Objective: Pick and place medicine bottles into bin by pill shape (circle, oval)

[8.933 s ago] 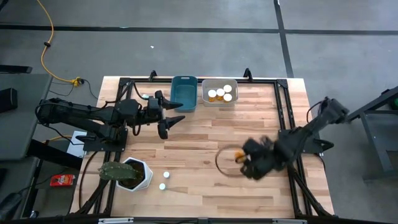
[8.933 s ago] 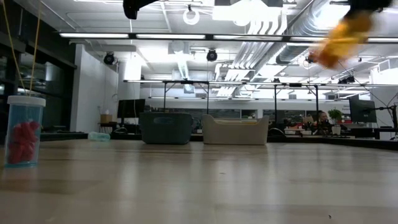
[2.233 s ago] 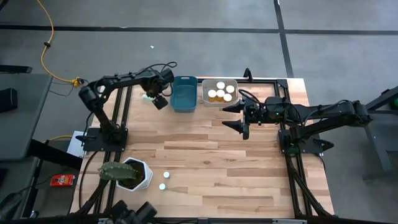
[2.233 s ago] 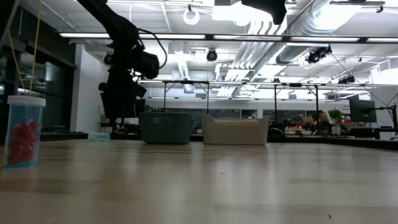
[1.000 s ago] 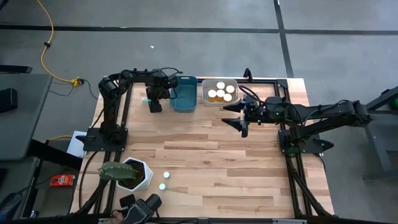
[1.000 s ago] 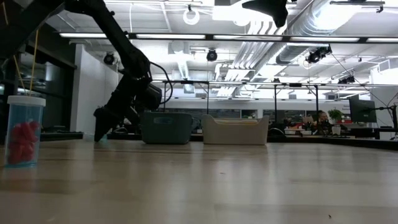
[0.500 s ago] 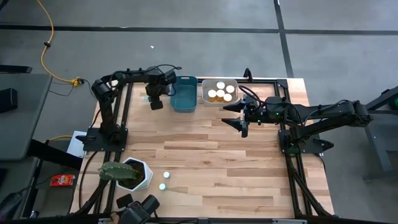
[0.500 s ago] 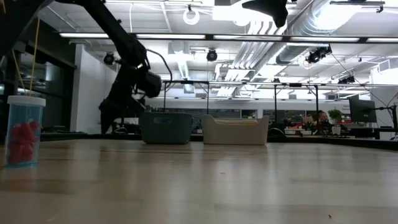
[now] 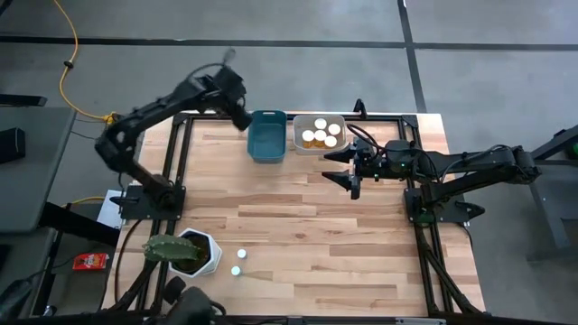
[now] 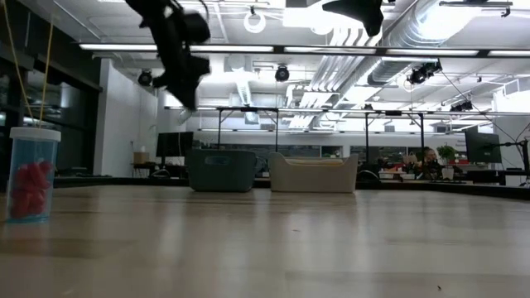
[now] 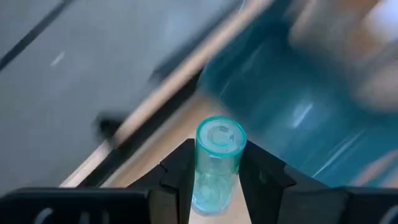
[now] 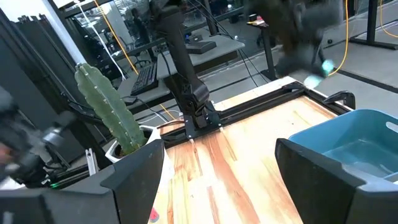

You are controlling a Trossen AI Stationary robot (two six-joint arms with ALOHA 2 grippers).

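Since the picture half a second earlier, the left arm has swung up and away from the far-left of the wooden surface (image 9: 298, 217), lifting its load; it now reaches over the far-left corner, just left of the teal bin (image 9: 267, 135). The left claw (image 11: 214, 180) is clamped on a clear teal-tinted bottle (image 11: 217, 163), one dark finger on each side of the bottle's body, with its round cap end pointing outward. The teal bin shows as a blur beyond it.

The right arm has not moved. It stretches in from the right, its right claw (image 9: 348, 168) hanging just near of the white bin (image 9: 318, 134), fingers spread apart and holding nothing. The white bin already holds several amber medicine bottles (image 9: 320, 134) with white caps. Two more white caps (image 9: 238, 263) lie near the front-left of the surface, beside a white hexagonal pot with a cactus (image 9: 185, 253). In the low view a clear bottle with red contents (image 10: 31, 173) stands at the left.

Risk: the left arm looks to be moving fast, and the bottle is smooth and held only at its sides, so it could slip or be flung past the bin. Letting go too early would drop it off the far edge of the surface.
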